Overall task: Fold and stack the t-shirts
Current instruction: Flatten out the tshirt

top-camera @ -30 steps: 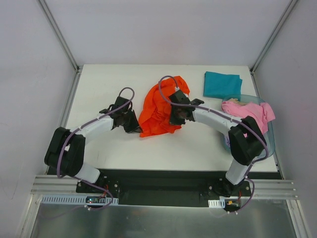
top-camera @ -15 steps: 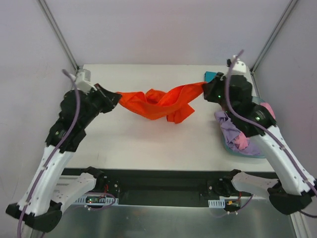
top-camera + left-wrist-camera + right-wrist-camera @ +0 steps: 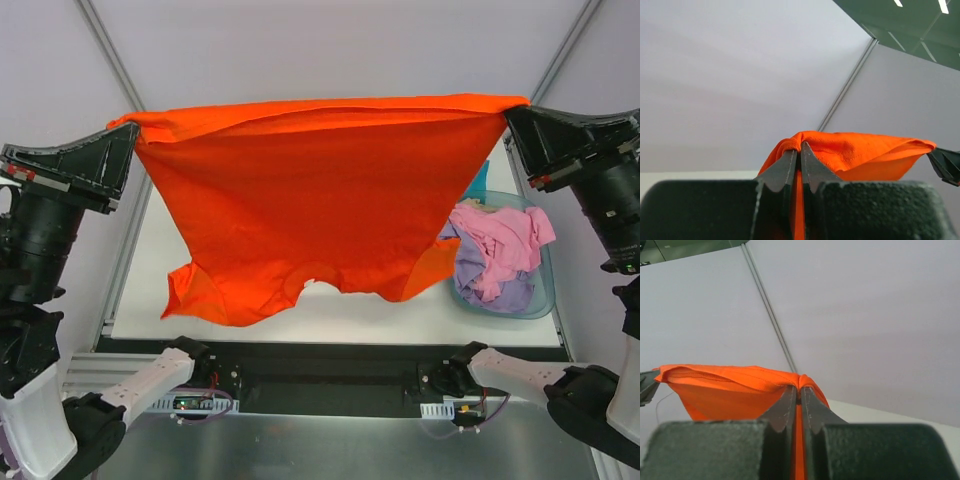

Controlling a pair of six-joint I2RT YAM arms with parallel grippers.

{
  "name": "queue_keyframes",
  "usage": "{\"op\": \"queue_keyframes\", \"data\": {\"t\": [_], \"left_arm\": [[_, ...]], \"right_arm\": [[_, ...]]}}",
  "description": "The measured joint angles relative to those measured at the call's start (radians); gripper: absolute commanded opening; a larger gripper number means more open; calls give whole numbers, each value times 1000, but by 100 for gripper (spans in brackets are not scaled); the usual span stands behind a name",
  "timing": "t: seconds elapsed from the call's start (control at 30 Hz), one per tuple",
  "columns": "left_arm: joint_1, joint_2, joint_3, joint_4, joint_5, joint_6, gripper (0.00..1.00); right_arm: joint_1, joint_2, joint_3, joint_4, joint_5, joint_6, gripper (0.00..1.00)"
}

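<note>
White table (image 3: 385, 318), orange-red t-shirt (image 3: 310, 200) spread wide, wrist views: pinched corners

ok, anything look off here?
Nothing damaged. The orange-red t-shirt hangs spread between the left gripper and right gripper, both shut on its top edge; it hangs upside down, collar notch at the bottom. The pink t-shirt and lavender t-shirt lie bunched, unfolded, in the blue tub.

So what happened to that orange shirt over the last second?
Both arms swung up and apart: the left gripper and right gripper, each pinching an edge, lifted the orange-red t-shirt from a crumpled heap on the table until it hangs spread wide in the air. The tub with the pink t-shirt stayed at the table's right.
</note>
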Motion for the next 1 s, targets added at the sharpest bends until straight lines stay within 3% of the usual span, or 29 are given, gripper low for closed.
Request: {"op": "queue_keyframes", "data": {"t": [0.23, 0.43, 0.7, 0.87, 1.0], "left_arm": [[0, 148, 107, 2, -124, 75, 0], [27, 426, 192, -3, -304, 161, 0], [235, 813, 431, -60, -227, 169, 0], [252, 805, 509, -50, -172, 171, 0], [247, 668, 401, 0, -168, 172, 0]], "right_arm": [[0, 111, 56, 23, 56, -111, 1], [-69, 312, 60, 74, 81, -181, 1], [-281, 692, 208, 150, -47, -61, 1], [-309, 710, 214, 222, -116, 20, 1], [-307, 619, 130, 299, -171, 41, 1]]}}
